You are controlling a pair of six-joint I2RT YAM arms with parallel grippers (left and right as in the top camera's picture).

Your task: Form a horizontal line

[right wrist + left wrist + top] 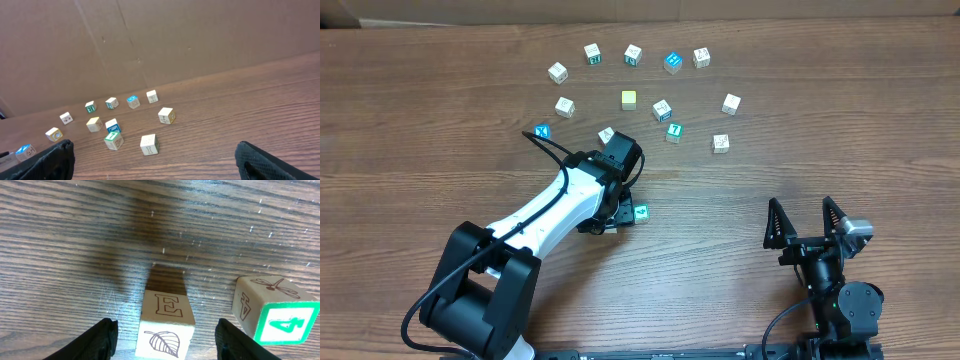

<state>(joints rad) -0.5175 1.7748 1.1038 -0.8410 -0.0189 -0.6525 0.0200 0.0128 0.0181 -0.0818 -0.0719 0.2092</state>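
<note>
A white cube with a leaf on top and an E on a side face (165, 322) stands on the table between the fingers of my left gripper (165, 342). The jaws are open, with a gap on each side of it. A green-framed cube marked 4 (280, 320) stands close to its right, also seen from overhead (641, 212). From overhead the left gripper (612, 208) covers the E cube. These two cubes sit side by side; no longer horizontal line shows. My right gripper (801, 210) rests open and empty near the front right.
Several loose cubes lie scattered at the back: a pale-yellow one (629, 99), a blue X one (542, 131), a teal 7 one (674, 131) and a white one (720, 143). A cardboard wall (150, 40) stands behind the table.
</note>
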